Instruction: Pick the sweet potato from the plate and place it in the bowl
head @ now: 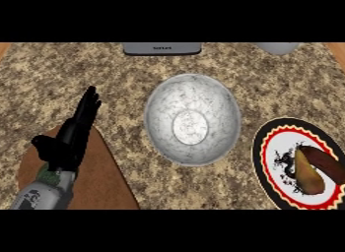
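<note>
Sweet potato (317, 170) lies on plate (266, 162); bowl (193, 125) holds nothing; left hand (73, 133) fingers straight, holding nothing.

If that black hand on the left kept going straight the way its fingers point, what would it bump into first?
The left hand points up and slightly right, toward the far edge of the counter. That line passes left of the bowl and looks free, perhaps reaching the grey appliance at the back; depth is hard to judge.
</note>
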### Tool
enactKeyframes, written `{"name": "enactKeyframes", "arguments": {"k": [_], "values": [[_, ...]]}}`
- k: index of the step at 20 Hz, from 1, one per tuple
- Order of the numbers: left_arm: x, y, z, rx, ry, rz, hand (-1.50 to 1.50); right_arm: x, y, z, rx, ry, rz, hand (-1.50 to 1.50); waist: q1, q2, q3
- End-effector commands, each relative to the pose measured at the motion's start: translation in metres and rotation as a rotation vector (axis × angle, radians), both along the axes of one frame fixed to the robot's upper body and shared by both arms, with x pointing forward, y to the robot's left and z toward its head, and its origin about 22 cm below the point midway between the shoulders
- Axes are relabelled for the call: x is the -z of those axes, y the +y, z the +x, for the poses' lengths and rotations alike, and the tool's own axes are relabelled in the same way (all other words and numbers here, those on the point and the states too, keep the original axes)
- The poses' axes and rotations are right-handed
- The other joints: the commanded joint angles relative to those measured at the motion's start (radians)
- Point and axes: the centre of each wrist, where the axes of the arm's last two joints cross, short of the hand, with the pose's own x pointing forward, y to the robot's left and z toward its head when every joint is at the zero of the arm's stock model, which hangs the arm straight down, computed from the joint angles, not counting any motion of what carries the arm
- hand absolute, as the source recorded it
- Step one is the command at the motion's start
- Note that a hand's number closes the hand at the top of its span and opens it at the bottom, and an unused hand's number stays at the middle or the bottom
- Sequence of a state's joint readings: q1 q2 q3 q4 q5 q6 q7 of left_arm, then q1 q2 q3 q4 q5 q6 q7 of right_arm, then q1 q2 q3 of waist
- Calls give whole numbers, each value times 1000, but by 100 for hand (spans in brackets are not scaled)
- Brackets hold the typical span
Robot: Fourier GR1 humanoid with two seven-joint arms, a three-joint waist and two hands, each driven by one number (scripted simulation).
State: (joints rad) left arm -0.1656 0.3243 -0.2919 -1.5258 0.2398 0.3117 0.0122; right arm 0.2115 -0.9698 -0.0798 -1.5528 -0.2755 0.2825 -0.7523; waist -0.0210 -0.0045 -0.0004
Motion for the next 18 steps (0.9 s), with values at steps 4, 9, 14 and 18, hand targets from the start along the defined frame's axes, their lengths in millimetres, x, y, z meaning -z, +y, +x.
{"name": "enactKeyframes", "arguments": {"k": [4, 9, 14, 18], "values": [[1, -1, 3, -5, 21, 1, 0, -39, 2, -2, 18, 168, -147, -150, 11, 3, -1], [2, -8, -1, 19, 5, 0, 0, -43, 12, 10, 70, 278, -312, -150, 26, 5, 0], [-6, 7, -4, 13, -6, 14, 0, -25, 6, 9, 88, 366, -416, -150, 29, 4, 1], [-3, -7, -12, 12, -2, 5, 0, -15, 29, 18, 62, 381, -436, -150, 26, 4, 0]]}}
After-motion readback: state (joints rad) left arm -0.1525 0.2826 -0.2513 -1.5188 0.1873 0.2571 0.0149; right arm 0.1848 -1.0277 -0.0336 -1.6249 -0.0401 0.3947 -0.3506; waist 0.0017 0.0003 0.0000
